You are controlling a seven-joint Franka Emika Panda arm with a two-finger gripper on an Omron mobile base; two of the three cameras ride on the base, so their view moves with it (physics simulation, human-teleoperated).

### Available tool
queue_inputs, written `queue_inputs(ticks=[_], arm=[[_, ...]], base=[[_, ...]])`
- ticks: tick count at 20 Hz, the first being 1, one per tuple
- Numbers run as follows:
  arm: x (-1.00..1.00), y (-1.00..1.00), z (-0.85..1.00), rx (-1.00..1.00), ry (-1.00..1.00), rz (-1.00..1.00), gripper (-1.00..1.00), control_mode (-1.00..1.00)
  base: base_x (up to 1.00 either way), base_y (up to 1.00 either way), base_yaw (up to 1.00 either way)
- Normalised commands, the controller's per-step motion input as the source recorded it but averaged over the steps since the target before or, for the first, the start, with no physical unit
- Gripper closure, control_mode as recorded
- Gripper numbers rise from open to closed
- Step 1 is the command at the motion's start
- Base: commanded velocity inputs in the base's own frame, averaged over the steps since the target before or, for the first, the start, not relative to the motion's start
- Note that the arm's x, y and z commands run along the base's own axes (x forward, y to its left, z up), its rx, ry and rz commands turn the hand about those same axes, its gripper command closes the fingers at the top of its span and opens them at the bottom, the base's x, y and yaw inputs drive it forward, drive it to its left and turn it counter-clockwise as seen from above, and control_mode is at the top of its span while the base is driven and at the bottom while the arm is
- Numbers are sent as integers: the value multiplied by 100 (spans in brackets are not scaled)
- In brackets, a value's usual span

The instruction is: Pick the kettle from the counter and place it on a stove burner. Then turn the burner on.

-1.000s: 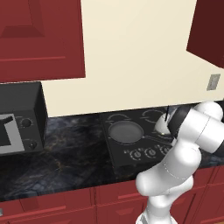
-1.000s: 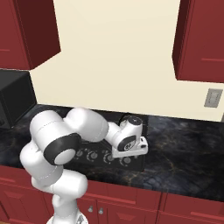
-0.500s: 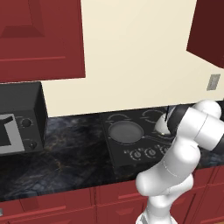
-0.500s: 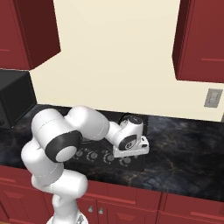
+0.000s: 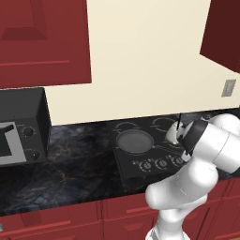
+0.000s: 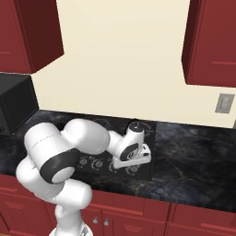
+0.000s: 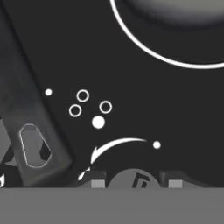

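The off-white kettle (image 5: 172,134) with its thin black handle stands on the right burner of the black cooktop (image 5: 126,173), free of the hand. In the hand view its pale grey body (image 7: 175,8) sits inside the white burner ring at the top. My gripper (image 7: 135,180) is low over the front row of knobs, its two tips standing apart with one round knob (image 7: 132,180) between them. From the right base view the hand (image 6: 132,156) hovers at the cooktop's front edge. The dark marbled counter (image 5: 70,164) runs on both sides.
A flat grey pan (image 5: 132,140) lies on the left burner, and its dark handle (image 7: 30,131) with a hanging hole reaches toward my hand. A black microwave (image 5: 21,126) stands at the left. Red cabinets hang above, and an outlet (image 6: 224,103) is on the wall.
The hand has shifted slightly left and lower over the knobs, and the elbow has dropped a little. Kettle and pan have not moved.
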Motion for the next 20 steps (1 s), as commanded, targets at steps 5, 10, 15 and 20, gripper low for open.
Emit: queue_inputs(ticks=[5,10,15,20], arm=[[-47,8,-3,0,0,28,100,-100],[-41,3,-19,0,0,50,100,-100],[-19,9,-38,0,0,77,100,-100],[-6,11,-57,0,0,95,100,-100]], base=[[0,0,0],[0,0,0],[0,0,0],[0,0,0]])
